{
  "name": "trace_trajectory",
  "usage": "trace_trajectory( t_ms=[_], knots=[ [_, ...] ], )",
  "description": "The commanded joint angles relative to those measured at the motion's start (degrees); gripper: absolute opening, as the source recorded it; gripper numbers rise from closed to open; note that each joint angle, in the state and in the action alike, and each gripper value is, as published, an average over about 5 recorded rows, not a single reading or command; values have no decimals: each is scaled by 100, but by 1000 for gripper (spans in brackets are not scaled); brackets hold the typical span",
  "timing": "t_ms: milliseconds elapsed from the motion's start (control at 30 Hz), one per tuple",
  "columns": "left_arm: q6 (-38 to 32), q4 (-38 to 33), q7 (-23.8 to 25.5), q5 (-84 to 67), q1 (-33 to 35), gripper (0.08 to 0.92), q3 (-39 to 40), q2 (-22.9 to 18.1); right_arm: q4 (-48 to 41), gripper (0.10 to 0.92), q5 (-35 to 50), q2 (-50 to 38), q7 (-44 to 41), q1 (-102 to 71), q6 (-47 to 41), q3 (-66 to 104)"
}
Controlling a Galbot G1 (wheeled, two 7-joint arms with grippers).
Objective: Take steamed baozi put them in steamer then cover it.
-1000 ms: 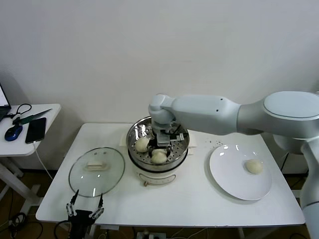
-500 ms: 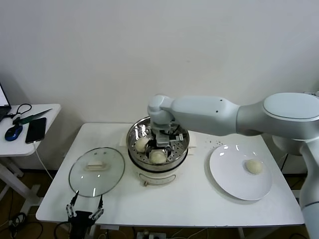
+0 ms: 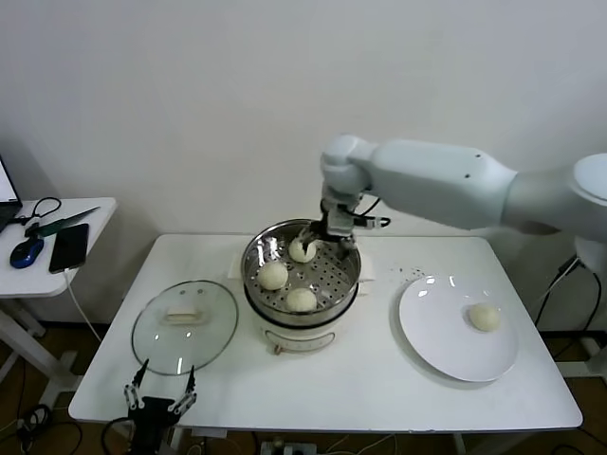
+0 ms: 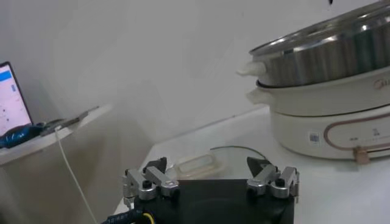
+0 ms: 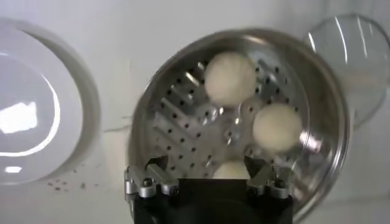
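Right hand (image 3: 327,230) wide open, empty, above steamer (image 3: 327,289)

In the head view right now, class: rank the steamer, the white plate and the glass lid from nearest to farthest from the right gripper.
1. Steamer: directly beneath the open right gripper, at its far rim.
2. White plate: on the table's right side.
3. Glass lid: lying on the table's left side, farthest.

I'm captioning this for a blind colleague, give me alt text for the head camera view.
The right gripper, open, hangs over the far rim of the steamer, which holds three baozi. A fourth bun lies on the white plate, and the glass cover rests on the table left of the steamer.
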Motion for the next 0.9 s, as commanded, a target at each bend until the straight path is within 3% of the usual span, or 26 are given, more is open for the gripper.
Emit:
trace_trajectory(
  t_ms=[33, 400, 900],
  knots=[
    [4, -24, 1, -84, -49, 823, 22, 13, 218, 823, 1592, -1940, 115, 587, -2067, -798],
    [75, -23, 47, -125, -155, 823, 25, 18, 13, 823, 1093, -3563, -250, -1350, -3226, 495],
    [135, 103, 10, 43, -204, 823, 46, -27, -1208, 823, -477, -3495, -392, -3875, -2805, 2823]
  ],
)
